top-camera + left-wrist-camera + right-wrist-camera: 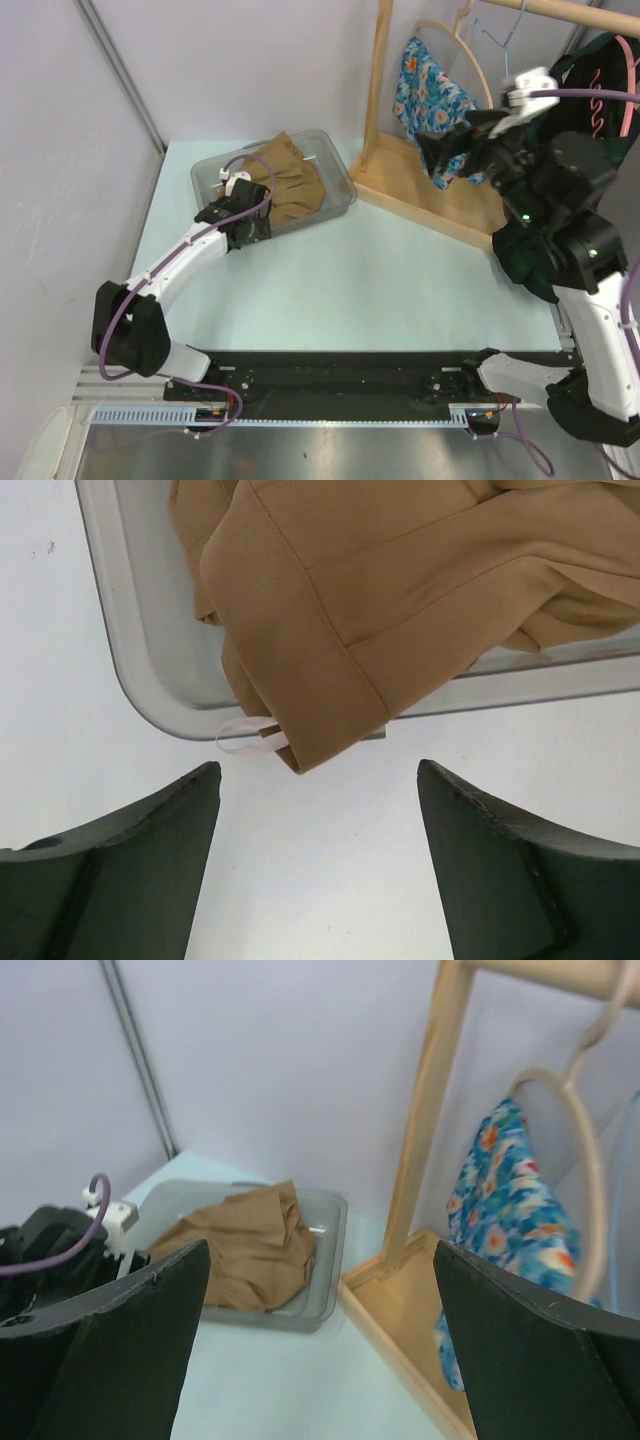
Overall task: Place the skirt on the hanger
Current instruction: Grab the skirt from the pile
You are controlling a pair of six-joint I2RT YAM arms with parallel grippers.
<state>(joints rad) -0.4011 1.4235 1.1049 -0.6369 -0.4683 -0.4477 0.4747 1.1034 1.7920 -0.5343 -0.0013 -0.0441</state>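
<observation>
The tan skirt [288,178] lies crumpled in a clear plastic bin [340,160] at the back left. In the left wrist view a corner of the skirt [330,630] with a white loop tag hangs over the bin's rim [150,695]. My left gripper [240,218] is open and empty just in front of that corner [318,780]. My right gripper [455,148] is open and empty, raised near the wooden rack, and looks across the table toward the skirt [250,1245]. A rounded wooden hanger [462,45] on the rack carries a blue floral garment [430,85], also in the right wrist view [510,1200].
The wooden rack's post [378,80] and base tray [430,205] stand at the back right. A blue wire hanger [500,35] and a dark garment [600,70] on a pink hanger hang from the rail. A wall edge runs along the left.
</observation>
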